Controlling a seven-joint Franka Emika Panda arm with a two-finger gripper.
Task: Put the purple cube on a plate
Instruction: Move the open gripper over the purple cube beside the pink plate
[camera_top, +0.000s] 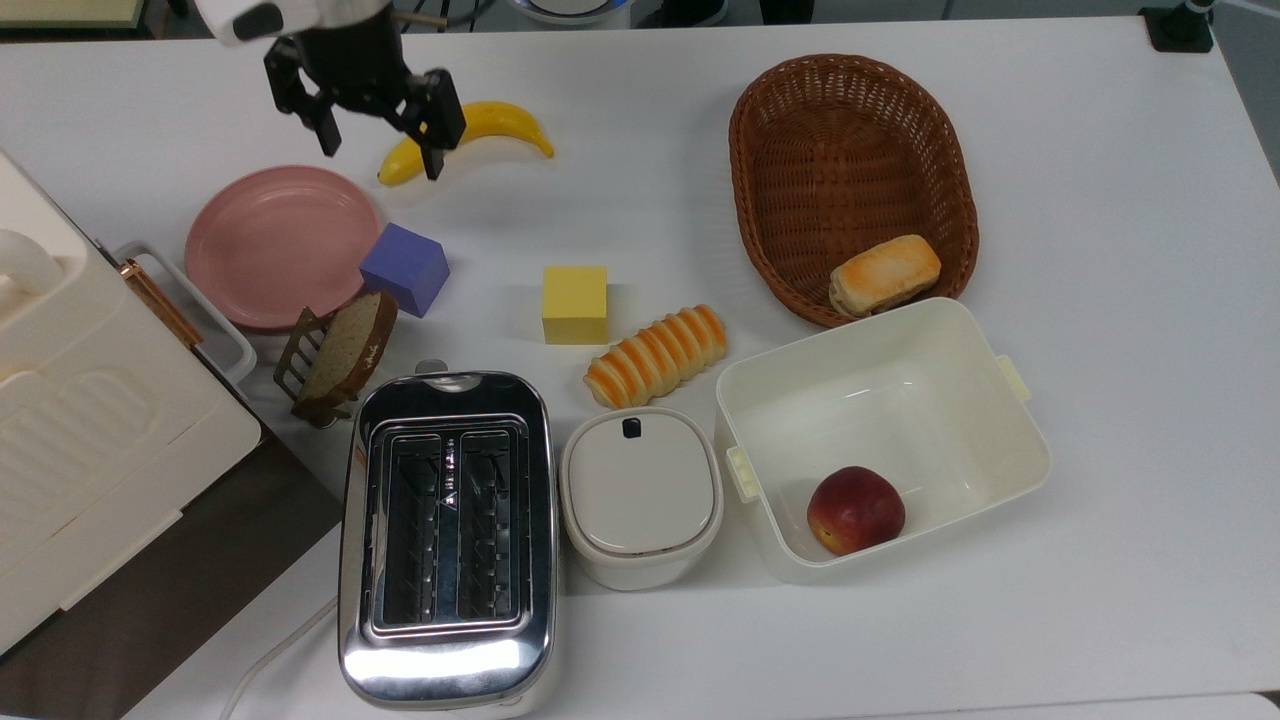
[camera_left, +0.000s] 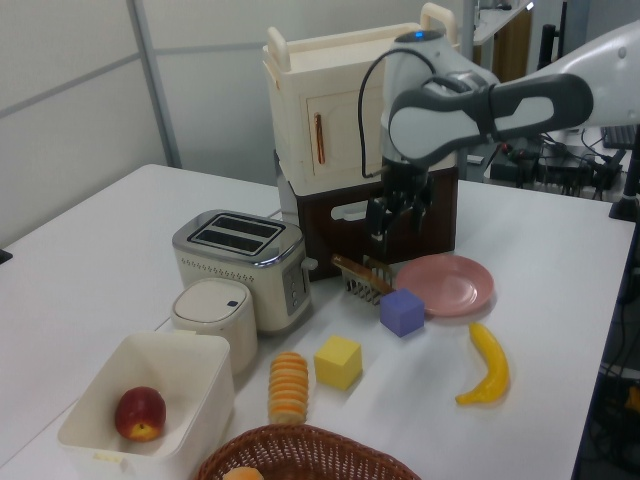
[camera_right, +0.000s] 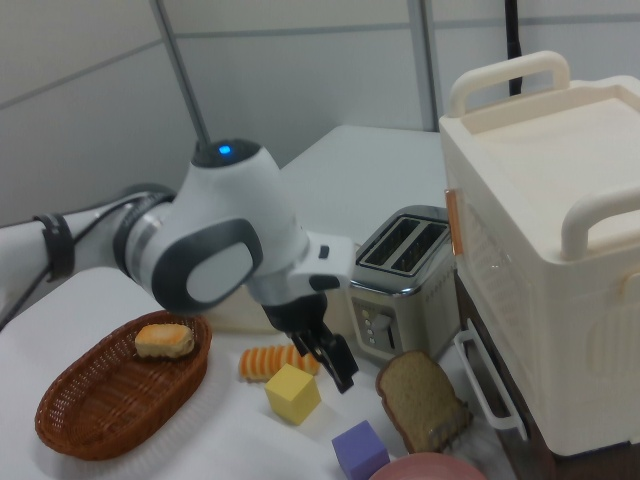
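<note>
The purple cube (camera_top: 404, 268) rests on the white table, touching the right rim of the pink plate (camera_top: 265, 240) in the top view. Nothing lies on the plate. My gripper (camera_top: 380, 150) hangs open above the table between the plate's far edge and the banana (camera_top: 480, 122), with nothing between its fingers. It is up and a little to the top view's left of the cube. In the left view the gripper (camera_left: 388, 228) hovers behind the cube (camera_left: 402, 312) and plate (camera_left: 448, 284). In the right view the gripper (camera_right: 336, 368) is above the cube (camera_right: 360, 450).
A bread slice in a small rack (camera_top: 335, 355) stands just below the cube and plate. The yellow cube (camera_top: 574, 303), a striped loaf (camera_top: 655, 355), the toaster (camera_top: 445, 530), a wicker basket (camera_top: 850, 130) and a white bin (camera_top: 880, 440) fill the right. A cream cabinet (camera_top: 80, 400) stands at the left.
</note>
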